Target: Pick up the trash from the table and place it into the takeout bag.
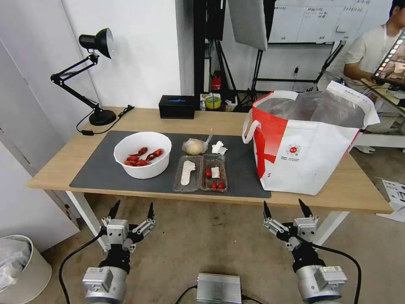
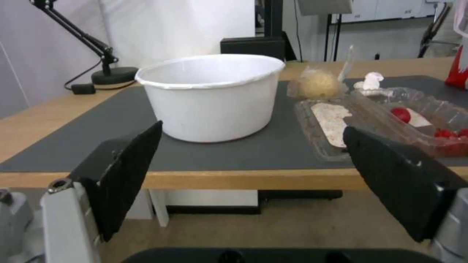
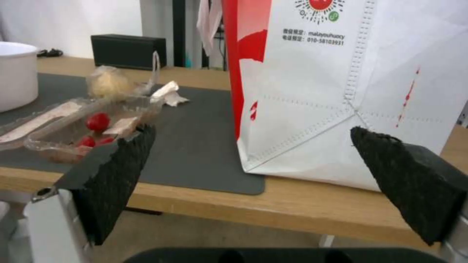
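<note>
white wall and tripod gear behind a long light-wood surface on white legs, dark grey mat across its middle. on the mat, robot's left part: white bowl with red shells inside. just right of it a clear bag around a beige lump, and a crumpled white tissue beside that, near but apart. in front of those two, toward the near edge, a clear hinged tray lying open, white scrap in its left half, red bits and a white piece in its right half. takeout bag stands upright on the right end of the surface, white with red side, silver lining, mouth open, one bottom corner on the mat edge, well apart from the tray. black box at the back edge, black desk lamp at the back left corner.

left end effector hangs below and in front of the surface edge, under the bowl, fingers spread wide, holding nothing. right end effector likewise low in front of the edge, below the bag's left corner, fingers spread wide, empty. left wrist view looks level at the bowl wall and tray; right wrist view at the bag's front and tray end.
</note>
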